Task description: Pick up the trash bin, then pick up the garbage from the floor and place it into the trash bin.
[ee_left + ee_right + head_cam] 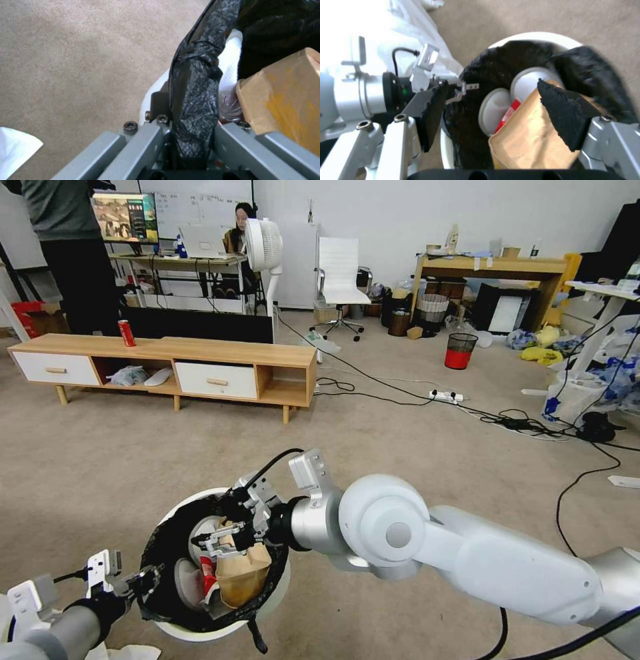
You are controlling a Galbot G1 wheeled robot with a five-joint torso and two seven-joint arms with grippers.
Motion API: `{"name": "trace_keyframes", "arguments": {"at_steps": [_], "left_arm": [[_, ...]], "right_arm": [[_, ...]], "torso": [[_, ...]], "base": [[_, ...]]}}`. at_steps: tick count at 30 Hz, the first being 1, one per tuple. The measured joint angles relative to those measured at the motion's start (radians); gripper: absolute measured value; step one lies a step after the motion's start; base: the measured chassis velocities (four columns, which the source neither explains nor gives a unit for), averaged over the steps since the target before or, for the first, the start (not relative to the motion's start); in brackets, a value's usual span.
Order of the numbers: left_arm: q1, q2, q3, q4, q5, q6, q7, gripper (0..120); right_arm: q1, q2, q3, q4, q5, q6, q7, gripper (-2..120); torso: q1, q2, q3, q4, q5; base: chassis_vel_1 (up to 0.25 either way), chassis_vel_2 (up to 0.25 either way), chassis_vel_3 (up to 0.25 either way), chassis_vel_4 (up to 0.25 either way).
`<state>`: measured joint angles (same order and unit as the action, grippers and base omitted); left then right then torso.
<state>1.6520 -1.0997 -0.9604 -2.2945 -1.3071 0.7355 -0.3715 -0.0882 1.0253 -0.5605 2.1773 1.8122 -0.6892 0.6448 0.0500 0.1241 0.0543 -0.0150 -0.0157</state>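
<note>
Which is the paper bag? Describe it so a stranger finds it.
Find the white trash bin with a black liner, held at its rim by the left gripper. The brown paper bag stands inside, under the open right gripper; it alone is tan and crumpled.

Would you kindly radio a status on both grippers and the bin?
Left gripper shut on round white black-lined trash bin rim. Right gripper open over bin. Crumpled brown paper bag inside. Nothing obstructing.
</note>
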Motion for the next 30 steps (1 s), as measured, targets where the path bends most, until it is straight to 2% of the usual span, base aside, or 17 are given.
{"name": "trace_keyframes", "arguments": {"at_steps": [7, 10, 13, 15, 16, 17, 18, 19, 20, 22, 23, 25, 26, 29, 30], "left_arm": [[0.007, 0.0, -0.005, 0.002, 0.002, 0.0, 0.0, 1], [0.012, 0.002, -0.018, 0.007, 0.009, 0.0, 0.004, 1], [0.014, 0.001, -0.021, 0.006, 0.01, 0.0, 0.005, 1], [0.024, -0.006, -0.036, 0.004, 0.016, 0.0, 0.009, 1], [0.024, -0.006, -0.036, 0.004, 0.016, 0.0, 0.009, 1], [0.034, -0.016, -0.046, -0.002, 0.027, 0.0, 0.016, 1], [0.041, -0.024, -0.052, -0.007, 0.037, 0.0, 0.02, 1], [0.05, -0.042, -0.064, -0.018, 0.059, 0.0, 0.026, 1], [0.05, -0.042, -0.064, -0.018, 0.059, 0.0, 0.026, 1], [0.05, -0.056, -0.067, -0.028, 0.073, 0.0, 0.026, 1], [0.05, -0.056, -0.067, -0.028, 0.073, 0.0, 0.026, 1], [0.053, -0.062, -0.065, -0.031, 0.08, 0.0, 0.027, 1], [0.053, -0.062, -0.065, -0.031, 0.08, 0.0, 0.027, 1], [0.063, -0.063, -0.061, -0.038, 0.084, 0.0, 0.026, 1], [0.063, -0.063, -0.061, -0.038, 0.084, 0.0, 0.026, 1]], "right_arm": [[-0.027, -0.062, 0.091, 0.046, 0.009, 0.006, -0.005, 71], [-0.082, -0.124, 0.212, 0.079, -0.001, 0.029, -0.021, 76], [-0.117, -0.149, 0.266, 0.088, -0.026, 0.054, -0.037, 77], [-0.263, -0.238, 0.415, 0.098, -0.185, 0.194, -0.11, 85], [-0.263, -0.238, 0.415, 0.098, -0.185, 0.194, -0.11, 85], [-0.312, -0.269, 0.446, 0.089, -0.284, 0.291, -0.144, 92], [-0.341, -0.286, 0.465, 0.075, -0.344, 0.358, -0.169, 94], [-0.405, -0.309, 0.533, 0.044, -0.436, 0.469, -0.215, 96], [-0.405, -0.309, 0.533, 0.044, -0.436, 0.469, -0.215, 96], [-0.496, -0.33, 0.658, 0.02, -0.522, 0.565, -0.248, 98], [-0.496, -0.33, 0.658, 0.02, -0.522, 0.565, -0.248, 98], [-0.598, -0.342, 0.812, 0.003, -0.596, 0.612, -0.283, 99], [-0.598, -0.342, 0.812, 0.003, -0.596, 0.612, -0.283, 99], [-0.788, -0.324, 1.068, -0.018, -0.75, 0.679, -0.366, 100], [-0.788, -0.324, 1.068, -0.018, -0.75, 0.679, -0.366, 100]], "torso": [[0.0, 0.0, 0.0, 0.0, 0.0], [0.0, 0.0, 0.0, 0.0, 0.0002], [0.0, 0.0, 0.0, 0.0002, 0.0001], [0.0, 0.0, 0.0, -0.0005, 0.0006], [0.0, 0.0, 0.0, -0.0005, 0.0006], [0.0, 0.0, 0.0, -0.0011, 0.0007], [0.0, 0.0, 0.0, -0.0006, 0.0005], [0.0, 0.0, 0.0, 0.0002, 0.0004], [0.0, 0.0, 0.0, 0.0002, 0.0004], [0.0, 0.0, 0.0, 0.0007, 0.0003], [0.0, 0.0, 0.0, 0.0007, 0.0003], [0.0, 0.0, 0.0, -0.0004, 0.0004], [0.0, 0.0, 0.0, -0.0004, 0.0004], [0.0, 0.0, 0.0, 0.0001, 0.0005], [0.0, 0.0, 0.0, 0.0001, 0.0005]], "base": [[0.0, 0.0, 0.0, 0.0], [0.0, 0.0, 0.0, 0.0], [0.0, 0.0, 0.0, 0.0], [0.0, 0.0, 0.0, 0.0], [0.0, 0.0, 0.0, 0.0], [0.0, 0.0, 0.0, 0.0], [0.0, 0.0, 0.0, 0.0], [0.0, 0.0, 0.0, 0.0], [0.0, 0.0, 0.0, 0.0], [0.0, 0.0, 0.0, 0.0], [0.0, 0.0, 0.0, 0.0], [0.0, 0.0, 0.0, 0.0], [0.0, 0.0, 0.0, 0.0], [0.0, 0.0, 0.0, 0.0], [0.0, 0.0, 0.0, 0.0]]}}
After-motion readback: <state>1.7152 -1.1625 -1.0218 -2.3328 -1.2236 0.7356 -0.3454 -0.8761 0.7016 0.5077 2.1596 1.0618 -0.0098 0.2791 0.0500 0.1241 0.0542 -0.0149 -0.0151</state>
